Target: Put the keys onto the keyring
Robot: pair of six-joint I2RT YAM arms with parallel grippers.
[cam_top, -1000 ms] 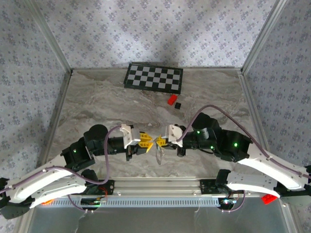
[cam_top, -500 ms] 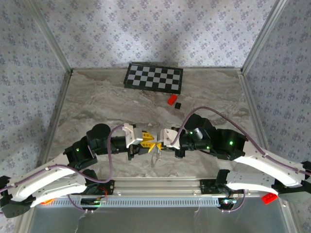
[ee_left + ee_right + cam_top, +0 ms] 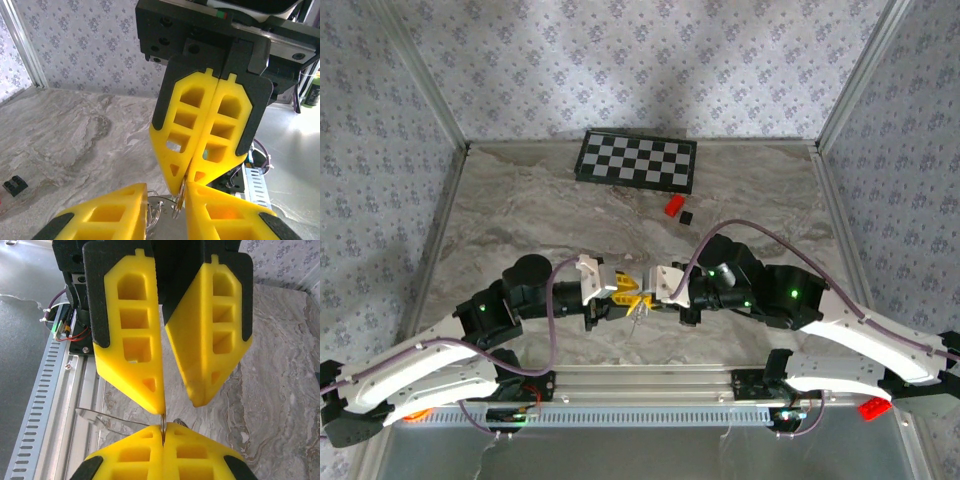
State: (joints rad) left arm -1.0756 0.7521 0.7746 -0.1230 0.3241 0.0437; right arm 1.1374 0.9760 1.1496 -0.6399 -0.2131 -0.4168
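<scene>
Grey-veined marble tabletop (image 3: 520, 210) walled in by pale flowered wallpaper (image 3: 620, 60). Along the back, from the left: checkerboard mat (image 3: 636, 161), then small red block (image 3: 673, 205), then small black cube (image 3: 686, 216) just beside it, all well apart from the two tools.

Nearer the front, starting at the left: left arm (image 3: 470, 320) reaching in from its corner and bent toward the middle. Left gripper (image 3: 630, 296) high over the marble, near the front rail (image 3: 650, 380), pointing right. Seen from the right wrist, yellow fingers (image 3: 125, 375) parted by a narrow gap, not pressed together. Seen from its own wrist, keyring (image 3: 178, 197) sitting across that gap, thin wire lying against the inner face of each finger, the fingers still open around it. From above, only a faint loop just under the spot where the two tools meet.

Next, key (image 3: 100, 416): flat silvery strip hanging from the rings, beyond the fingers of right gripper (image 3: 162, 435), outer end free.

Then that gripper itself, nose to nose with the left one, tips touching or very nearly so. Fingers squeezed tight with no gap, pinching a thin ring of the keyring, ring wire rising from the same spot to a fingertip of the left tool. Last, right arm (image 3: 800, 300) stretched in from the right corner.
</scene>
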